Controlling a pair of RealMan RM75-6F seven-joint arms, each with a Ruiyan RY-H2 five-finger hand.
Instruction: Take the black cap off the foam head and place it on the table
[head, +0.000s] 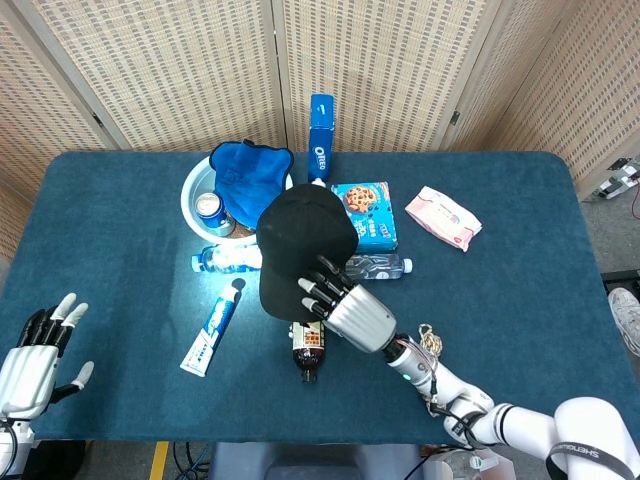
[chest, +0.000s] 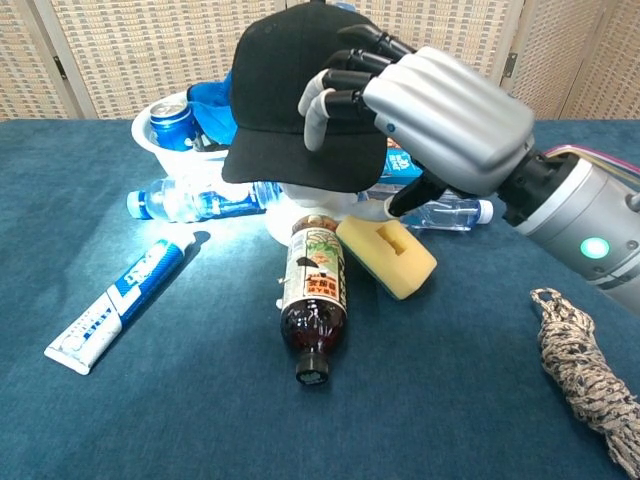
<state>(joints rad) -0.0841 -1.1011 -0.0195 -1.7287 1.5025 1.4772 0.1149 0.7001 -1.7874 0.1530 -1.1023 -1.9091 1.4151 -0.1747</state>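
The black cap (head: 297, 240) (chest: 288, 95) sits on the white foam head (chest: 306, 212), brim toward the front of the table. My right hand (head: 345, 306) (chest: 435, 100) hovers over the cap's brim side with its fingers spread and curved above the fabric; it holds nothing. Whether the fingertips touch the cap I cannot tell. My left hand (head: 35, 352) is at the near left corner, fingers apart and empty, far from the cap.
Around the head lie a brown bottle (chest: 313, 294), a yellow sponge (chest: 386, 247), a toothpaste tube (chest: 120, 297), two water bottles and a cookie box (head: 364, 212). A white bowl (head: 200, 190) holds a can and blue cloth. A rope (chest: 583, 372) lies at the near right.
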